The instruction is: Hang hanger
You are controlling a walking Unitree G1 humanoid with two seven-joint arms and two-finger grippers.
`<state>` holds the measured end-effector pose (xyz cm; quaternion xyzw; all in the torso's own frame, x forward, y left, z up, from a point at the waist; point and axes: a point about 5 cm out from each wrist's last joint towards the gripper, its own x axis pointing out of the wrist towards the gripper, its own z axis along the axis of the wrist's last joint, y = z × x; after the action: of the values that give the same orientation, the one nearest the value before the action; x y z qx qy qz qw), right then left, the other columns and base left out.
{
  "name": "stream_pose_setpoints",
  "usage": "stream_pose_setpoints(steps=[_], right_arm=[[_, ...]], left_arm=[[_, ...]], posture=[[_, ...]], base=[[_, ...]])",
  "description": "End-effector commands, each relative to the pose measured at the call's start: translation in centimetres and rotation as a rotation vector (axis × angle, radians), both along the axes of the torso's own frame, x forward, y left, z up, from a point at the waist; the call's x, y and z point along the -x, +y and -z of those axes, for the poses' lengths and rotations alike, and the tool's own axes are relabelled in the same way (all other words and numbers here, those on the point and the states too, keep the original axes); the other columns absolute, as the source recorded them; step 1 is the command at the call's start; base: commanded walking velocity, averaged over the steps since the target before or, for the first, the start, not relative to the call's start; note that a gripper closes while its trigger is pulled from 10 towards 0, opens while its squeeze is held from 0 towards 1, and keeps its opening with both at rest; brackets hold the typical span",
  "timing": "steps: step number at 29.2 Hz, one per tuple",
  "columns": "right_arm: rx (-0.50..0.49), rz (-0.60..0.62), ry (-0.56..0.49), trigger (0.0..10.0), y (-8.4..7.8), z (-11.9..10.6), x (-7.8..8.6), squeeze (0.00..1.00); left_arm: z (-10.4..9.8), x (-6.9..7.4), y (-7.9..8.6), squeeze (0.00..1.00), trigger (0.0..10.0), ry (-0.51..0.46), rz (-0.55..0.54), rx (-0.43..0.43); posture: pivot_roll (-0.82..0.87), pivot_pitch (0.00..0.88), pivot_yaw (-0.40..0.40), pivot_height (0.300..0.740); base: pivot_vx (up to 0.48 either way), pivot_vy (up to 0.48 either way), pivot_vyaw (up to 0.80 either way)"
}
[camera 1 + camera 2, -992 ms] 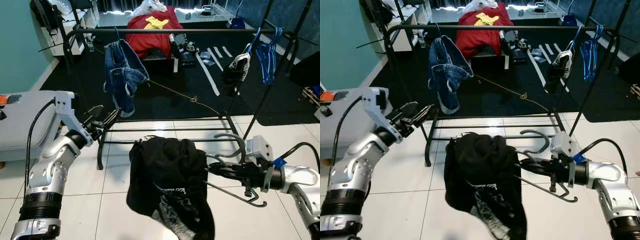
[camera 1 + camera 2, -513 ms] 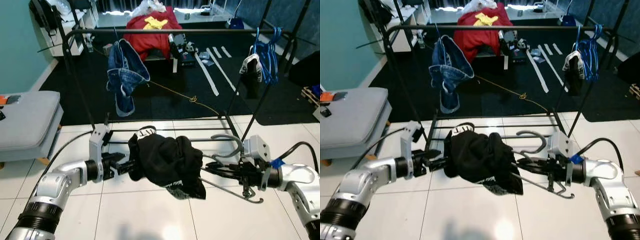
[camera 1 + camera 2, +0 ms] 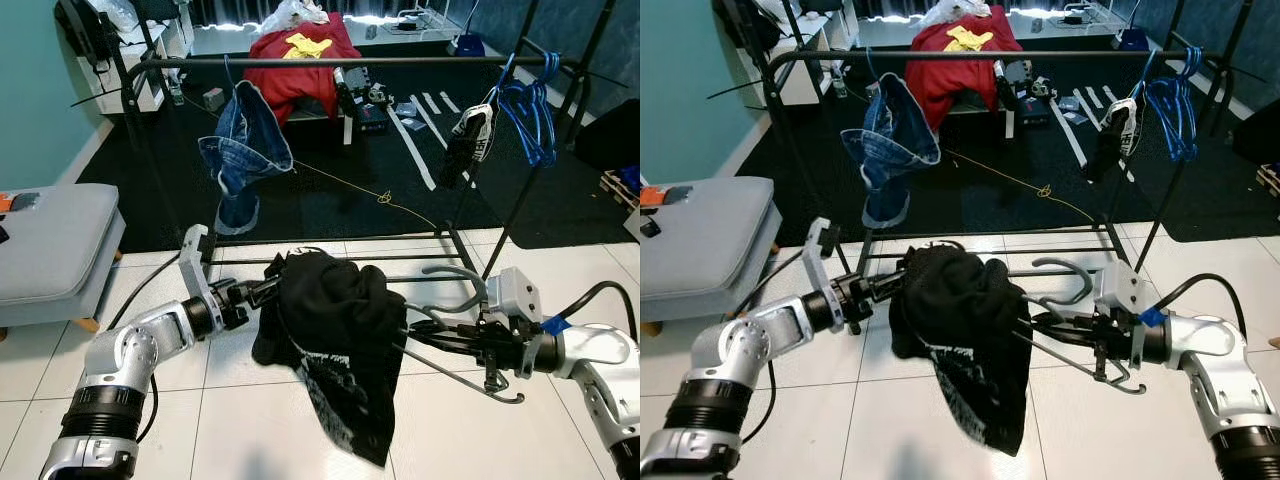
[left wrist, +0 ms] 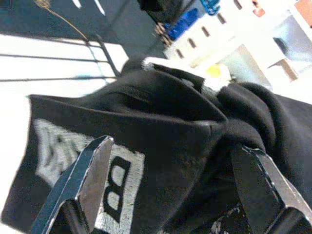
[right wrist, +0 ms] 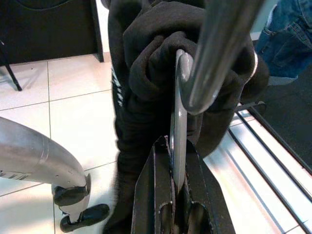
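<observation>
A grey metal hanger [image 3: 452, 352] carries a black garment with white print [image 3: 335, 330] that droops toward the floor. My right gripper [image 3: 432, 338] is shut on the hanger's frame, with the hook [image 3: 455, 275] curving up beside it; the right wrist view shows its fingers [image 5: 151, 195] clamped on the grey bar [image 5: 178, 146]. My left gripper [image 3: 262, 292] is at the garment's left edge. In the left wrist view its fingers [image 4: 90, 170] stand wide open with the black cloth [image 4: 185, 126] between them. The black clothes rail [image 3: 350, 62] runs across behind.
Blue jeans [image 3: 240, 150] hang on the rail at the left, blue hangers [image 3: 530, 105] and a black-and-white garment [image 3: 468, 135] at the right. The rack's low bars [image 3: 330, 262] lie just behind the hanger. A grey cushioned seat [image 3: 50, 235] stands at the left.
My left gripper came down from the raised position to the garment's left edge. The garment, bunched half a second ago, now hangs lower. The jeans on the rail have swung.
</observation>
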<state>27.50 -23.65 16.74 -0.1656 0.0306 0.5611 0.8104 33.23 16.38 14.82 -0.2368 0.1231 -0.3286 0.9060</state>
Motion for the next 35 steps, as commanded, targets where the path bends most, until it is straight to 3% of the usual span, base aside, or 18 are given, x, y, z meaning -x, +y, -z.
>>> stream_pose_setpoints(steps=[1,3,4,18,21,24,26,28,30,32,35], right_arm=[[0.013,-0.038,-0.026,10.0,0.6,-0.2,0.1,0.0],[0.014,-0.037,-0.026,10.0,0.6,-0.1,0.1,0.0],[0.015,-0.034,-0.027,10.0,0.6,-0.1,0.1,0.0],[0.023,-0.027,-0.028,10.0,0.5,-0.2,0.1,0.0],[0.025,-0.024,-0.029,10.0,0.5,-0.2,0.0,0.0],[0.025,-0.021,-0.03,10.0,0.5,-0.2,0.0,0.0],[0.025,-0.021,-0.03,10.0,0.5,-0.2,0.0,0.0],[0.025,-0.018,-0.03,10.0,0.5,-0.1,0.0,0.0],[0.025,-0.018,-0.03,10.0,0.5,-0.1,0.0,0.0],[0.024,-0.014,-0.031,10.0,0.4,-0.1,0.0,0.0],[0.023,-0.013,-0.033,10.0,0.4,-0.1,0.1,0.0]], left_arm=[[0.2,0.0,1.0,0.0,1.5,-0.012,-0.04,-0.002],[0.2,0.1,0.9,0.0,1.5,-0.01,-0.043,0.015],[0.3,0.3,0.8,0.0,0.0,-0.003,-0.038,0.032],[0.9,0.1,-0.4,0.0,0.0,0.009,-0.058,0.032],[0.7,-0.4,0.3,0.0,0.0,-0.019,-0.121,-0.012],[0.4,-1.3,2.3,0.0,0.0,-0.046,-0.28,-0.098],[0.4,-1.3,2.3,0.0,0.0,-0.046,-0.28,-0.098],[0.1,-1.6,4.0,0.0,0.0,-0.043,-0.409,-0.123],[0.1,-1.6,4.0,0.0,0.0,-0.043,-0.409,-0.123],[-0.3,-1.4,5.4,0.0,0.0,-0.065,-0.515,-0.132],[-0.6,-1.3,6.0,0.0,0.0,-0.083,-0.558,-0.126]], posture=[[0.04,0.093,0.063,0.74],[0.04,0.093,0.063,0.74],[0.03,0.093,0.062,0.74],[0.03,0.095,0.06,0.74],[0.03,0.095,0.059,0.74],[0.03,0.096,0.062,0.74],[0.03,0.096,0.062,0.74],[0.03,0.097,0.063,0.74],[0.03,0.097,0.063,0.74],[0.03,0.099,0.061,0.74],[0.03,0.099,0.061,0.74]], base=[[0.0,0.0,0.0],[0.0,0.0,0.0],[0.0,0.0,0.0],[0.0,0.0,0.0],[0.0,0.0,0.0],[0.0,0.0,0.0],[0.0,0.0,0.0],[0.0,0.0,0.0],[0.0,0.0,0.0],[0.0,0.0,0.0],[0.0,0.0,0.0]])
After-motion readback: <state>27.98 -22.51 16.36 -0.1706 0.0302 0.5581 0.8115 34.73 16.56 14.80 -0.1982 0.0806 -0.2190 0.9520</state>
